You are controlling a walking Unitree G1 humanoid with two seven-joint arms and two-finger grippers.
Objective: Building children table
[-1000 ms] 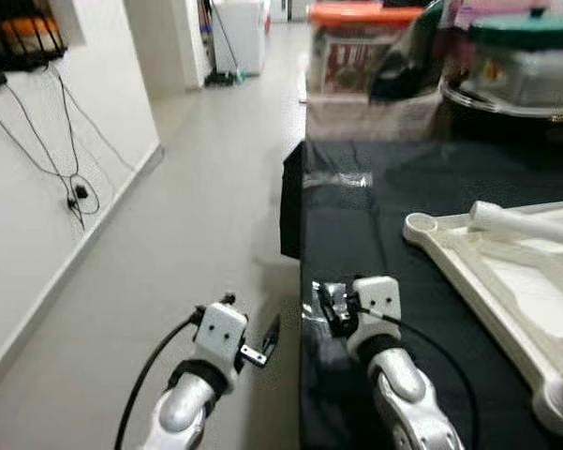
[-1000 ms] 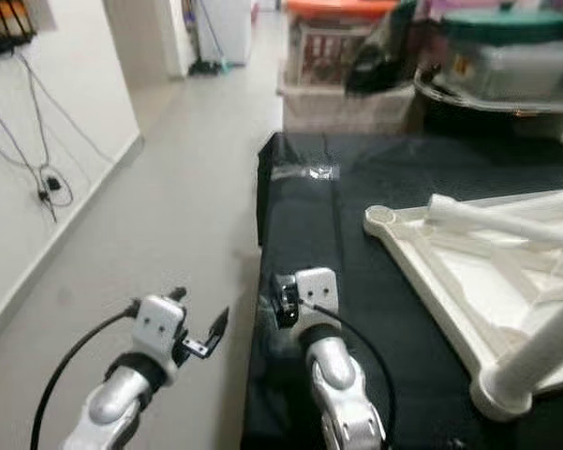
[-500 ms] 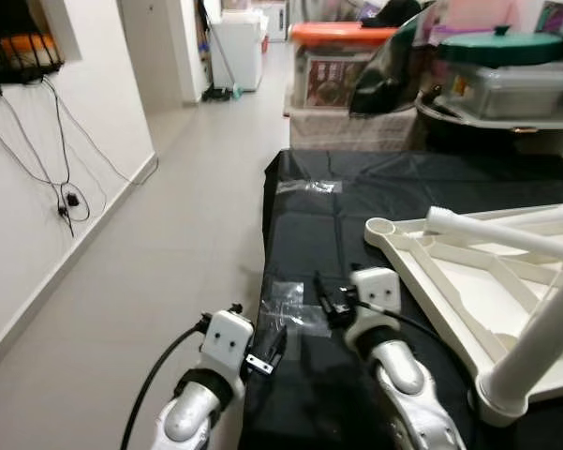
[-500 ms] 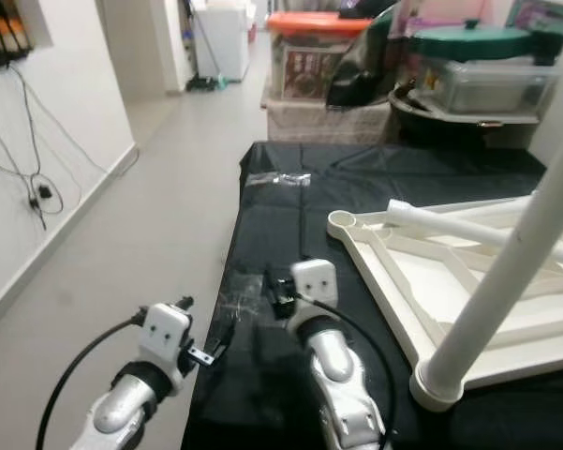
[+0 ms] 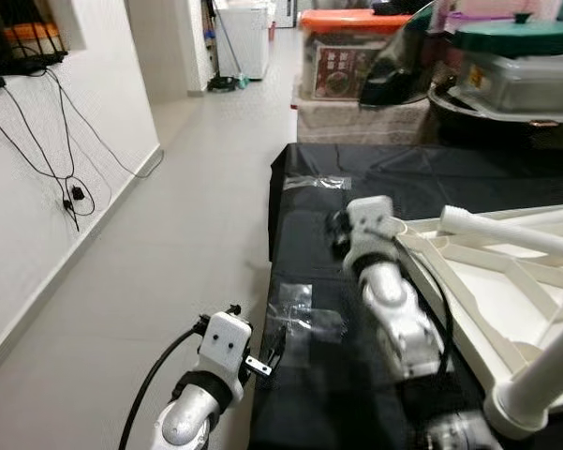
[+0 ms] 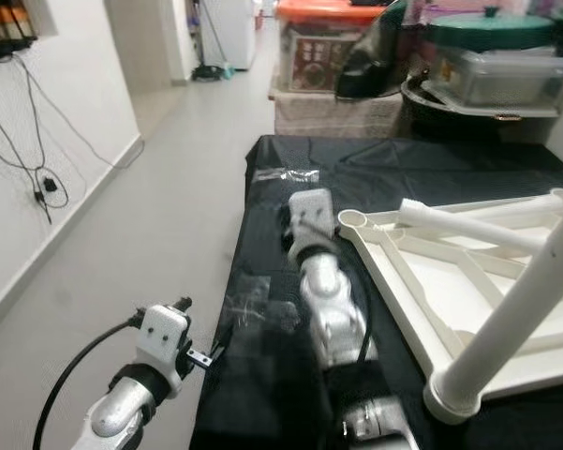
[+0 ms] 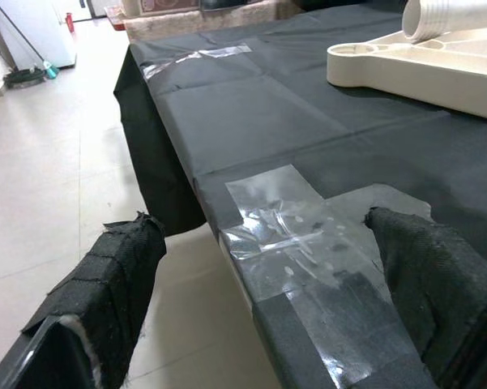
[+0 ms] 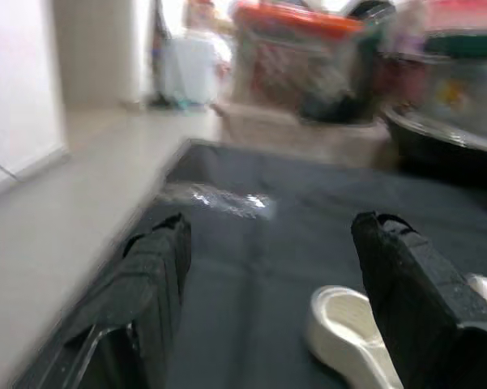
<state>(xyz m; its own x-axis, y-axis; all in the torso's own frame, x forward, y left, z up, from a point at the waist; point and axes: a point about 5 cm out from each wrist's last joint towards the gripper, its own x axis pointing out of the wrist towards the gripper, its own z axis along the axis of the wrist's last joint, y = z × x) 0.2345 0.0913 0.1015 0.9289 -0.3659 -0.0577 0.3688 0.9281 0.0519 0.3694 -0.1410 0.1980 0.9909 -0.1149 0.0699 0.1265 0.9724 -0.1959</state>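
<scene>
Where right claw (image 8: 263,284) gapes near tabletop (image 5: 506,309), box label (image 5: 340,70) probably unreadable.

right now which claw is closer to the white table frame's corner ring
Right. The right claw is over the black cloth just beside the corner ring of the white table frame, fingers open. The left claw hangs at the cloth's near edge by the clear tape, well short of it.

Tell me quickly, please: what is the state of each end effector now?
Left end effector: open, holding nothing, at the edge of the black-covered table.
Right end effector: open, holding nothing, near the corner of the white table frame.
</scene>
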